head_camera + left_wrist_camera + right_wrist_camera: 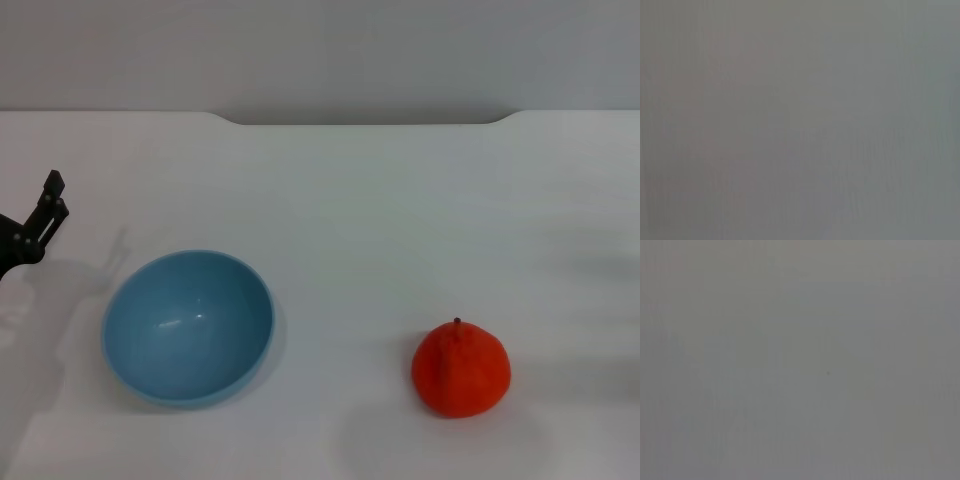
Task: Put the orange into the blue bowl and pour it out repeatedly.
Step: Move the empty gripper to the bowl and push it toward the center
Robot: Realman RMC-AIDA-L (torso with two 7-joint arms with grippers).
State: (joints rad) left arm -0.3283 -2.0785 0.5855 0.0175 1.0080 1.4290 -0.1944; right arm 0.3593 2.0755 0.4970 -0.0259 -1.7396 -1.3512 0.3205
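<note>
The blue bowl (188, 327) stands upright on the white table at the front left in the head view, and its inside holds nothing. The orange (461, 369) rests on the table at the front right, well apart from the bowl, its dark stem nub pointing up. My left gripper (42, 222) shows at the far left edge, a little behind and left of the bowl and not touching it. The right gripper is out of view. Both wrist views show only a plain grey surface.
The white table (380, 210) runs back to a grey wall, with a shallow notch along its far edge. Nothing else stands on it between the bowl and the orange.
</note>
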